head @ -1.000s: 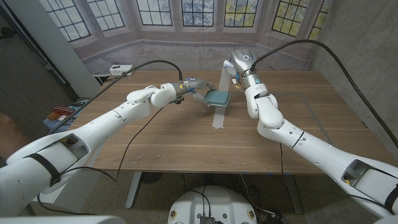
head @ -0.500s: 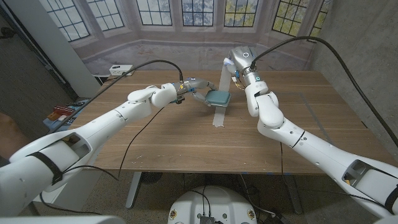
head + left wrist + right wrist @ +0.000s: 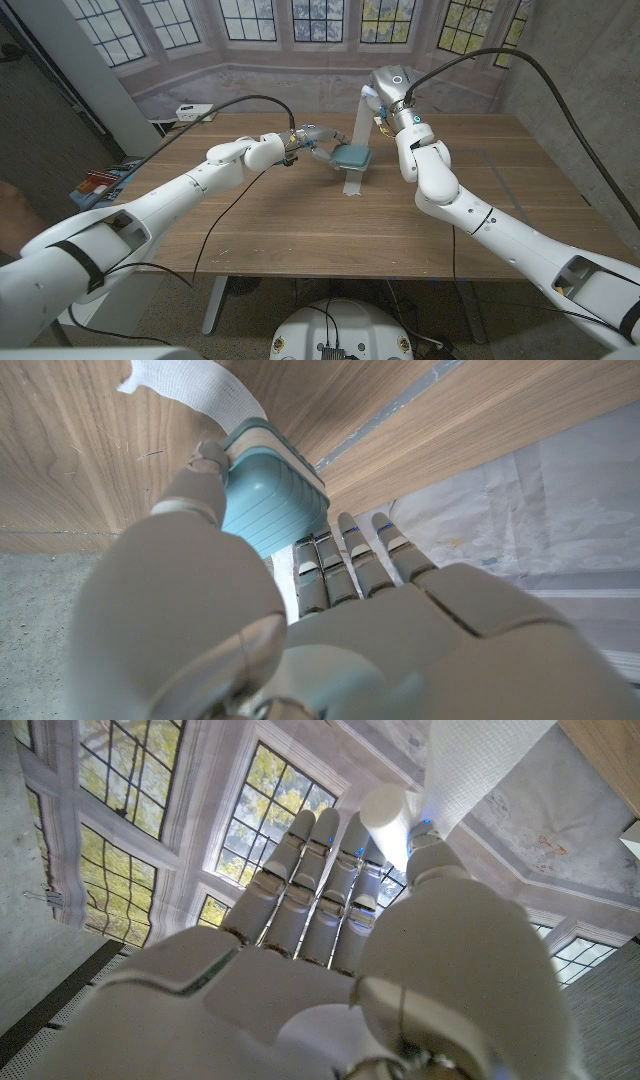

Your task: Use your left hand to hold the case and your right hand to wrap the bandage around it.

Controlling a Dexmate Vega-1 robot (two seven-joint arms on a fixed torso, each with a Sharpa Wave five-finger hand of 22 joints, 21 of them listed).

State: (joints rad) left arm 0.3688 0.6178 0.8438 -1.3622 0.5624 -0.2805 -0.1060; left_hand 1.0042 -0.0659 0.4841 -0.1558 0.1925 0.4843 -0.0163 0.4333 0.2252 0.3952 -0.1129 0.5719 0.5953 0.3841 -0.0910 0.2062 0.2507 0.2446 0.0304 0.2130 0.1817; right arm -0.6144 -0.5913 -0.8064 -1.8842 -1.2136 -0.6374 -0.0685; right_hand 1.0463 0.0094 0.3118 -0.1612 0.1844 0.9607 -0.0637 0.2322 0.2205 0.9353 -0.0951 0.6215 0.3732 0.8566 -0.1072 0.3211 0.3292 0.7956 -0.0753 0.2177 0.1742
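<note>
The small teal hard-shell case (image 3: 352,156), rounded at the corners and ribbed along its sides, is held up off the wooden table (image 3: 300,215) near the middle of the far edge. The left hand (image 3: 308,141) grips it from the robot's left; in the left wrist view the thumb lies against one ribbed side of the case (image 3: 270,495) while the fingers (image 3: 345,555) reach along the opposite side, so the hand (image 3: 300,630) is closed around it.

A white woven gauze bandage (image 3: 354,140), a flat strip with a fine mesh texture, runs beneath the case. Its loose end hangs down past the case and lies on the bare planks just in front of it, and its upper length rises steeply to the right hand (image 3: 377,100), which is raised above the table's far edge. In the right wrist view the right hand (image 3: 330,950) has its fingers (image 3: 300,870) nearly straight and close together, with the thumb pressing the small white cylindrical roll of the bandage (image 3: 470,770) against them; the mesh strip fans out from that pinch.

Dark cables (image 3: 235,102) arc over both glossy white arms.
</note>
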